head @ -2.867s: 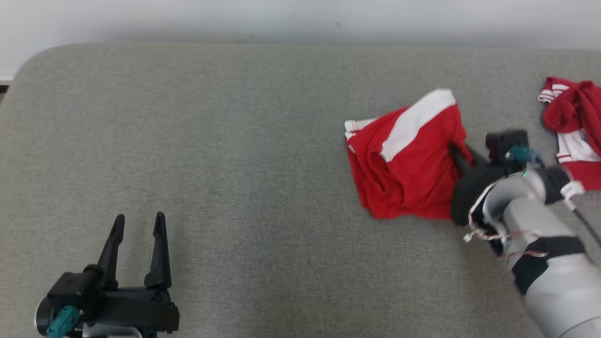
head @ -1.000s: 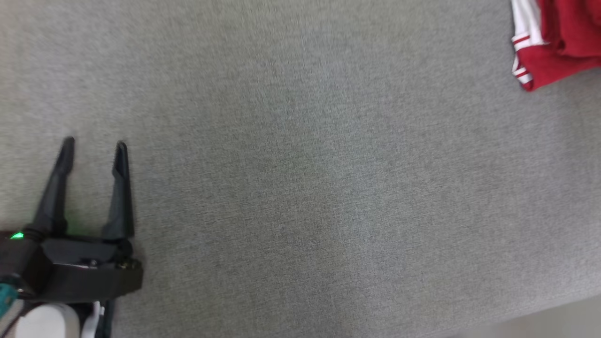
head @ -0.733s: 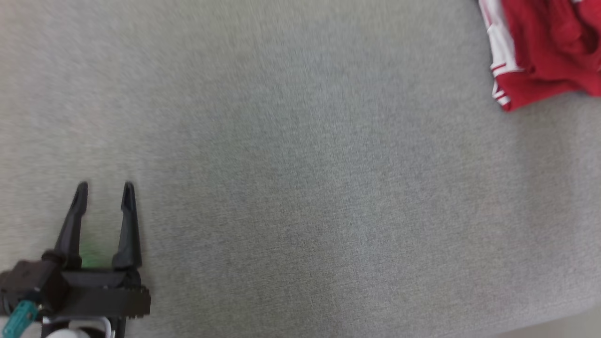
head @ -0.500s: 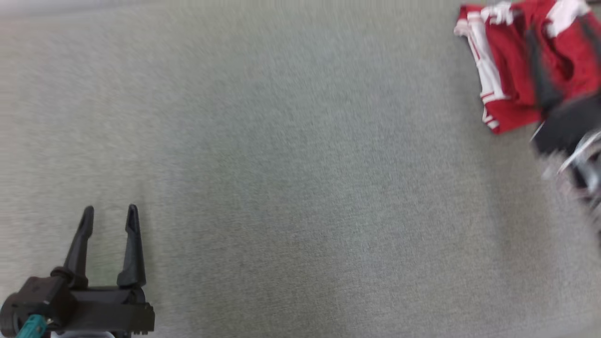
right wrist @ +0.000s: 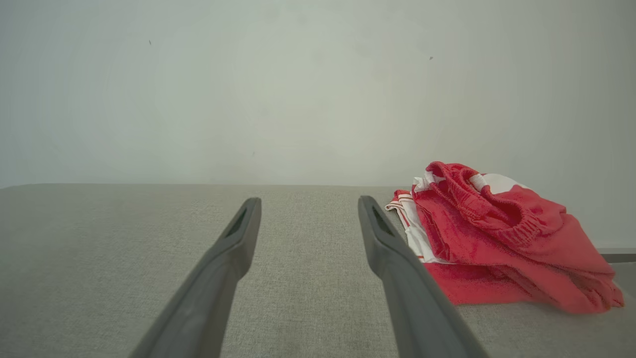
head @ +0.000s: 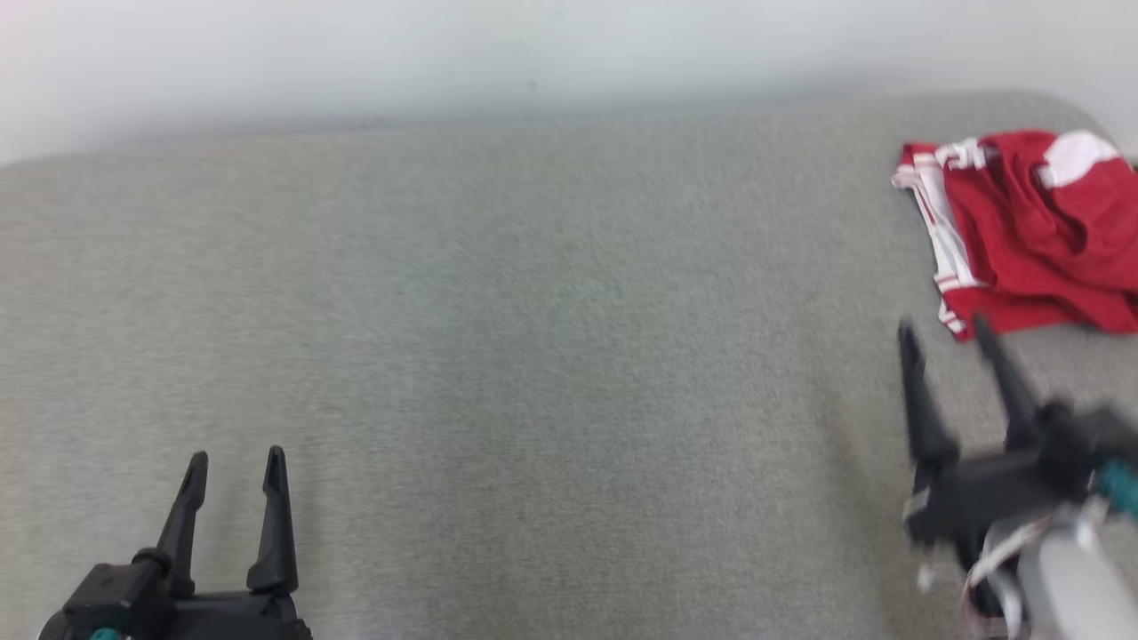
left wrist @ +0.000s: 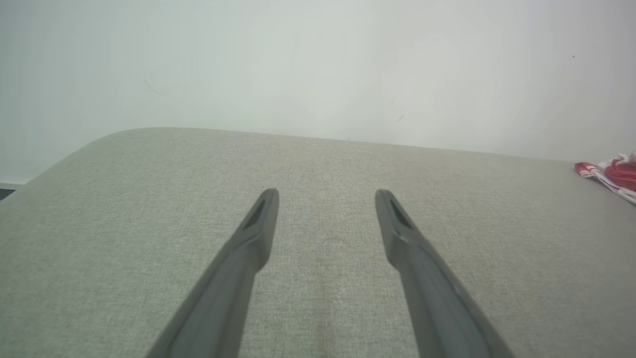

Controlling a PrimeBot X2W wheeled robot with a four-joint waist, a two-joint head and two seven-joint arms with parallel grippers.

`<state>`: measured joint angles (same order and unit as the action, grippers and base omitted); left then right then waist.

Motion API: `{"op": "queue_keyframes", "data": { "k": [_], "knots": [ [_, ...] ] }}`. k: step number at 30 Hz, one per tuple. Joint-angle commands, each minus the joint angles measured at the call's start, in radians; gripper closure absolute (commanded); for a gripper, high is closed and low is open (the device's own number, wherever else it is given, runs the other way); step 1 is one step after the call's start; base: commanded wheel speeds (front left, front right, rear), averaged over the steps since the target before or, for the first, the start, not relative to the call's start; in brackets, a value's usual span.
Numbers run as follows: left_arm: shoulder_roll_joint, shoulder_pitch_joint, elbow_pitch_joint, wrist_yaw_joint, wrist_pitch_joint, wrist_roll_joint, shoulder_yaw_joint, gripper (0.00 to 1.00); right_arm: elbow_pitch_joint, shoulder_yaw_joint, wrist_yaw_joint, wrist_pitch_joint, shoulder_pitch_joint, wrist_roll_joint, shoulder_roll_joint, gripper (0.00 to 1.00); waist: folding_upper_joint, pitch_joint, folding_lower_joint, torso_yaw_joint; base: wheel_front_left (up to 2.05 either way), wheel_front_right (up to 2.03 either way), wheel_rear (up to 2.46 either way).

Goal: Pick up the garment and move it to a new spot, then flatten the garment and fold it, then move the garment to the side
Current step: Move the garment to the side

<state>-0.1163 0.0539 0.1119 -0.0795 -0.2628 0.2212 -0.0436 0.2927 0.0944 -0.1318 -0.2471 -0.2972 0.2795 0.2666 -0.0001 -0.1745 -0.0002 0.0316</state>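
Garment (head: 1031,240) lies bunched near the worktop's (head: 533,311) far right edge, just beyond my right pincer (head: 942,327), spread apart and empty; left pincer (head: 236,455) likewise, well away. Grabbing one loose fold could drag it over the edge.

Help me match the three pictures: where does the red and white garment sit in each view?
Head view: red garment at the right edge, upper half, beyond the right gripper.
Left wrist view: red garment sliver at far right edge.
Right wrist view: red garment right of centre.
Shared landmark: grey surface meeting the pale wall.
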Motion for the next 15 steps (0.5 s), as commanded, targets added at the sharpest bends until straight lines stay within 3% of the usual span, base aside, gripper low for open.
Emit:
{"op": "queue_keyframes", "data": {
  "k": [1, 8, 15],
  "knots": [
    [0.001, -0.012, 0.002, 0.0, -0.001, -0.007, -0.002, 0.0, -0.014, -0.007, 0.003, -0.006, 0.034, -0.017, -0.011, 0.0, 0.0001, 0.055, 0.0002, -0.046, 0.0, 0.0, 0.0],
    [0.004, -0.048, 0.026, -0.004, -0.002, -0.016, -0.005, 0.0, -0.134, -0.067, 0.003, 0.007, 0.251, -0.048, -0.112, 0.0, 0.0001, 0.126, 0.0002, -0.071, 0.0, 0.0, 0.0],
    [0.005, -0.078, 0.042, -0.007, -0.002, -0.021, -0.011, 0.0, -0.198, -0.074, 0.003, 0.016, 0.351, -0.076, -0.162, 0.0, 0.0001, 0.171, 0.0002, -0.077, 0.0, 0.0, 0.0]
  ]
}}
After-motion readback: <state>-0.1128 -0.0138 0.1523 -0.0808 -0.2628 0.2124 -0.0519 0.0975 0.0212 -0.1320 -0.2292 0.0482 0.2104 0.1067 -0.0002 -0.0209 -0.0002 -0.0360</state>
